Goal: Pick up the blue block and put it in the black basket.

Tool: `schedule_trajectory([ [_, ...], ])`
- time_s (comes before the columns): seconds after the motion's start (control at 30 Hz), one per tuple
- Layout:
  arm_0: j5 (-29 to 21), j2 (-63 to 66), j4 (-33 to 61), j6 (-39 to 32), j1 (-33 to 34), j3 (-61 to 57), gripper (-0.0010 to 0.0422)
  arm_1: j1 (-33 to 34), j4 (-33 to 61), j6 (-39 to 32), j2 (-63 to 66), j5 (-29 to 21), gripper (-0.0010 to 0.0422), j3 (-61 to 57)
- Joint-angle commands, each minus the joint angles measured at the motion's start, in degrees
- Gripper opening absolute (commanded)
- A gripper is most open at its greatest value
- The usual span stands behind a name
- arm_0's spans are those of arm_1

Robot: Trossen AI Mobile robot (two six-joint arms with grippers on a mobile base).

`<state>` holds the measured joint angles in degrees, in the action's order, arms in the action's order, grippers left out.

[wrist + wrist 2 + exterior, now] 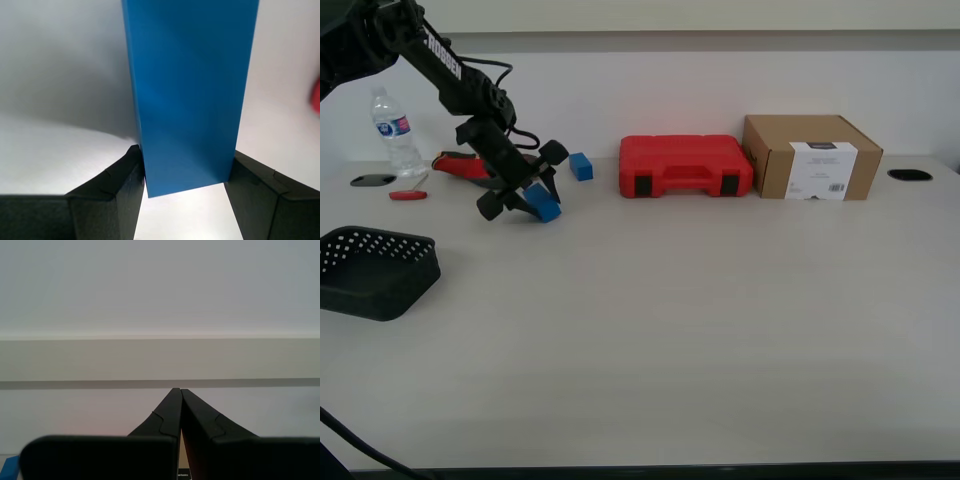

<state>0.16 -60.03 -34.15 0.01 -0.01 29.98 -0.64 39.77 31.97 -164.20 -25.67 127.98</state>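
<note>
The blue block is held between the fingers of my first gripper, low over the table at the exterior view's left. In the first wrist view the blue block fills the middle, and my first gripper is shut on its lower end. The black basket sits at the exterior view's left edge, nearer the camera than the block. My second gripper is shut on nothing and faces a pale wall; it does not show in the exterior view.
A smaller blue block lies just behind the gripper. A red case and a cardboard box stand along the back. A water bottle, a red and black work glove and a small red screwdriver are at the back left.
</note>
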Motion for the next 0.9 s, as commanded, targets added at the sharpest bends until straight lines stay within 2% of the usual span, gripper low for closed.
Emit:
schedule_trajectory([
  [0.03, -0.02, 0.0, 0.13, 0.0, -0.04, 0.07, 0.0, -0.22, 7.21, -7.3, 1.05, 1.31, 0.0023, 7.98],
  [0.13, 0.0, -0.02, 0.44, 0.0, -0.04, 0.07, 0.0, -0.9, 6.88, -15.87, 10.25, 5.29, 0.0022, 2.25],
  [0.17, 0.0, -0.02, 0.59, 0.0, -0.04, 0.07, 0.0, -1.07, 9.62, -20.11, 12.33, 5.95, 0.002, 2.27],
  [0.23, -0.02, -0.02, 1.18, 0.0, -0.04, 0.07, 0.0, -1.14, 16.06, -28.5, 16.37, 10.86, 0.0014, 2.29],
  [0.27, 0.0, -0.02, 1.46, 0.0, -0.04, 0.07, 0.0, -1.07, 21.18, -34.45, 19.52, 17.03, 0.0011, 2.27],
  [0.33, 0.0, -0.02, 2.19, 0.0, -0.04, 0.04, 0.0, -0.35, 27.5, -40.72, 23.61, 30.75, 0.0008, 2.25],
  [0.4, 0.0, -0.02, 2.51, 0.0, -0.04, 0.04, 0.0, -0.22, 30.29, -43.76, 27.06, 43.39, 0.0009, 2.1],
  [0.43, 0.0, -0.02, 2.89, 0.0, -0.04, 0.04, 0.0, -0.28, 31.43, -43.74, 28.48, 46.93, 0.0009, 2.05],
  [0.63, 0.0, -0.02, 3.34, 0.0, -0.04, 0.04, 0.0, -2.75, 33.81, -42.88, 32.13, 45.97, 0.0009, -4.48],
  [0.77, 0.0, -0.02, 3.39, 0.0, -0.04, 0.04, 0.0, -4.85, 32.85, -42.25, 32.3, 46.49, 0.0009, -18.32],
  [0.9, 0.0, -0.02, 3.34, 0.0, -0.04, 0.04, 0.0, -7.43, 23.3, -42.07, 32.59, 47.25, 0.0009, -34.25],
])
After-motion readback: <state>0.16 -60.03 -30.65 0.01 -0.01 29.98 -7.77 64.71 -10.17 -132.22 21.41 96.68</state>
